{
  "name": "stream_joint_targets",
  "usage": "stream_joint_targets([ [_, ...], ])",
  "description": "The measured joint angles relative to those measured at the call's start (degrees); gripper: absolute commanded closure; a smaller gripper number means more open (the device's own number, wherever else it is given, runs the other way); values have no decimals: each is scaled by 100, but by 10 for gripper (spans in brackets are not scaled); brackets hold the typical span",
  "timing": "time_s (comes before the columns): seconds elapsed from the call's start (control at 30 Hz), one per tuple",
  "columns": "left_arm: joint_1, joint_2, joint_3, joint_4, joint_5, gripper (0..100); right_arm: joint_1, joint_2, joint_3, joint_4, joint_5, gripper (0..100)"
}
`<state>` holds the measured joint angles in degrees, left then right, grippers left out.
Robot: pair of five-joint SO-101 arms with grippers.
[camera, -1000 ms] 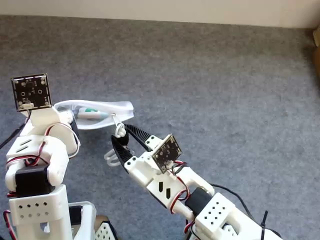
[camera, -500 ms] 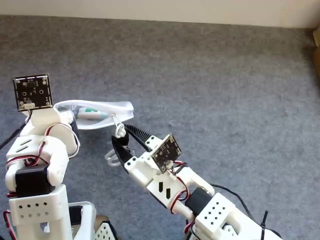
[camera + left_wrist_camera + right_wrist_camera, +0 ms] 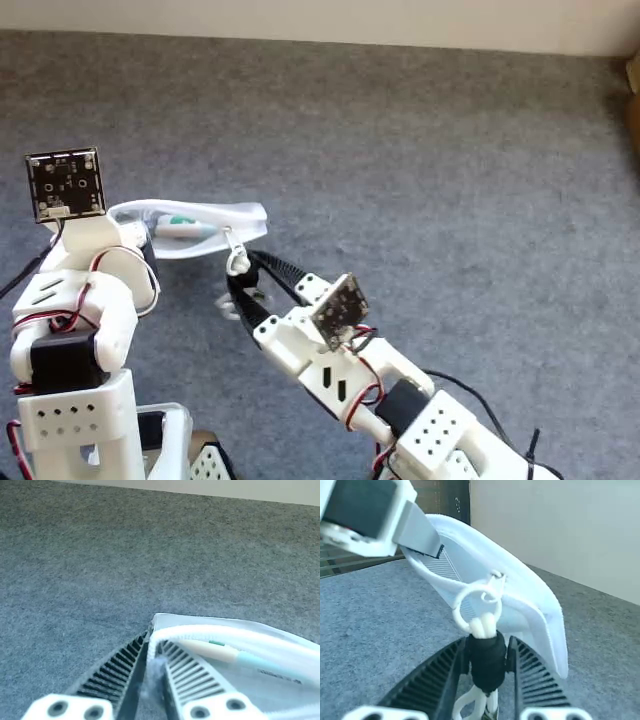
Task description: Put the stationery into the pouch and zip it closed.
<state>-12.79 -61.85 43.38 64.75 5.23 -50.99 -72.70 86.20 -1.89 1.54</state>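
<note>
The right gripper is clamped on the cord of the zipper pull, which hangs off the near end of the pouch. From overhead, the pouch is held above the grey table just beyond the jaws, with its other end running in under the left arm. A pen shows through the clear wall, so the stationery looks to be inside already and the zipping is what remains. Over the left wrist, the left gripper is pinched tight on the corner seam of the pouch. The pen lies lengthwise just past the fingertips. That thin film looks light, floppy and rather slippery. I'd say it needs this anchor at the seam, or the whole pouch would simply drag along behind the slider. Over the right wrist, the right gripper holds a black sleeve on the cord, squeezed between both jaws. The white ring stands just above it, linked to the slider on the pouch. The pouch rises tilted off the table towards the other arm. The sleeve seems the sensible hold: it is firmer than the cord, and it gives a straight pull along the zip.
</note>
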Motion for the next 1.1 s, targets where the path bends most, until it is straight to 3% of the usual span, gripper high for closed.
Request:
stream_joint_targets([
  [0.2,0,0,0,0,0,989,-9,-897,79,677,0,879],
  [1.1,0,0,0,0,0,989,-9,-712,79,677,0,879],
])
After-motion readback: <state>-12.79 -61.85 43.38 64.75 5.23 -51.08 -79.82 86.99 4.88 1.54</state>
